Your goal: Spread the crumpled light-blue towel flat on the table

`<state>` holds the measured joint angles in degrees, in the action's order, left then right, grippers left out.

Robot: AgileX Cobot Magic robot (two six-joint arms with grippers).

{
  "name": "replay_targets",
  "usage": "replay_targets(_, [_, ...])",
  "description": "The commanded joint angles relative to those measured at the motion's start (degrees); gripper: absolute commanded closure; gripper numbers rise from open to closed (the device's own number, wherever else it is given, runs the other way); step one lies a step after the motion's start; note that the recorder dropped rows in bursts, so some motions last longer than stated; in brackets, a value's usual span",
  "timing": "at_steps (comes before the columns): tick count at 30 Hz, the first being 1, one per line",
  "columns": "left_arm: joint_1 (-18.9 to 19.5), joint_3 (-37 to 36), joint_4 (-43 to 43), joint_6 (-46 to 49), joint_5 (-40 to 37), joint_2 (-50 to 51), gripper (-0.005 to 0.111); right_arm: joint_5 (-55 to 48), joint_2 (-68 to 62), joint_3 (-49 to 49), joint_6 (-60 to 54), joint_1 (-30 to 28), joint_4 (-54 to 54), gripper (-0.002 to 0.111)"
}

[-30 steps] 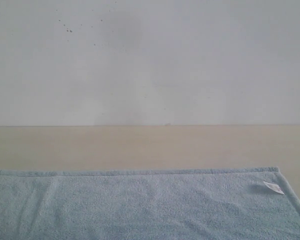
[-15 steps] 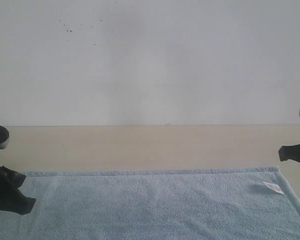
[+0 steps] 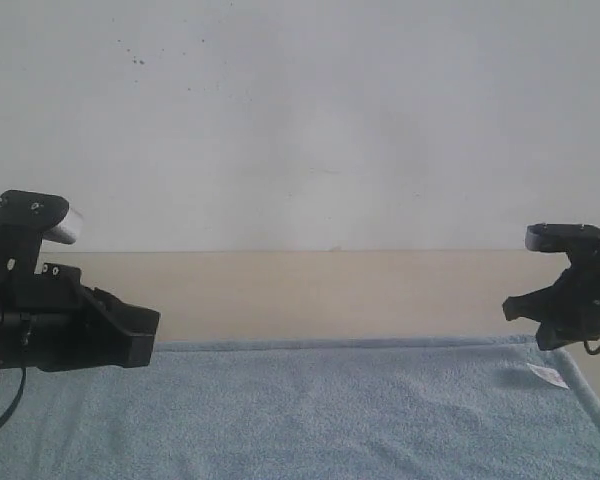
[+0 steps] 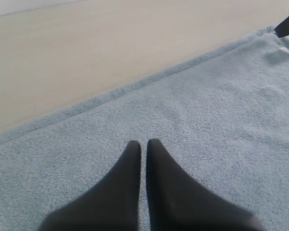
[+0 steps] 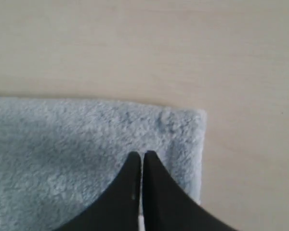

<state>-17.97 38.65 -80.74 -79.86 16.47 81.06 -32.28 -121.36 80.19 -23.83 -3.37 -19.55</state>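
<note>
Ext view: left end effector (image 3: 148, 335) reaches in high from the left, approx level, tip over the far hem of the towel (image 3: 360, 410). Right end effector (image 3: 510, 308) comes in from the right, above the white tag (image 3: 548, 376). Towel lies flat on the bench (image 3: 330, 290). L wrist: fingers (image 4: 132, 159) clenched together on nothing, over the cloth inside the hem. R wrist: fingers (image 5: 154, 168) likewise clenched, tips just inside the towel's corner, bare bench beyond.

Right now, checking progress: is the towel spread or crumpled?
Spread, as far as shown: the towel lies flat on the table, hem straight.
</note>
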Motion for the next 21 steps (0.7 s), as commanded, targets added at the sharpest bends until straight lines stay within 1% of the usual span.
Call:
replay_targets(1, [0.1, 0.4, 0.9, -0.2, 1.7, 0.3, 0.103, 1.7, -2.9, 1.8, -1.1, -0.8, -1.1, 0.107])
replay_targets(8, [0.1, 0.4, 0.9, -0.2, 1.5, 0.3, 0.103, 5.3, -5.1, 1.9, -1.2, -0.8, -0.7, 0.107])
replay_targets(14, [0.1, 0.4, 0.9, -0.2, 1.5, 0.3, 0.103, 12.6, -5.3, 1.9, -1.2, -0.9, 2.0, 0.107])
replay_targets(17, [0.1, 0.4, 0.9, -0.2, 1.5, 0.3, 0.103, 17.6, -5.3, 1.9, -1.2, -3.2, 2.3, 0.107])
replay_targets(21, [0.1, 0.4, 0.9, -0.2, 1.5, 0.3, 0.103, 17.5, -6.8, 2.8, -1.2, -8.4, 2.3, 0.107])
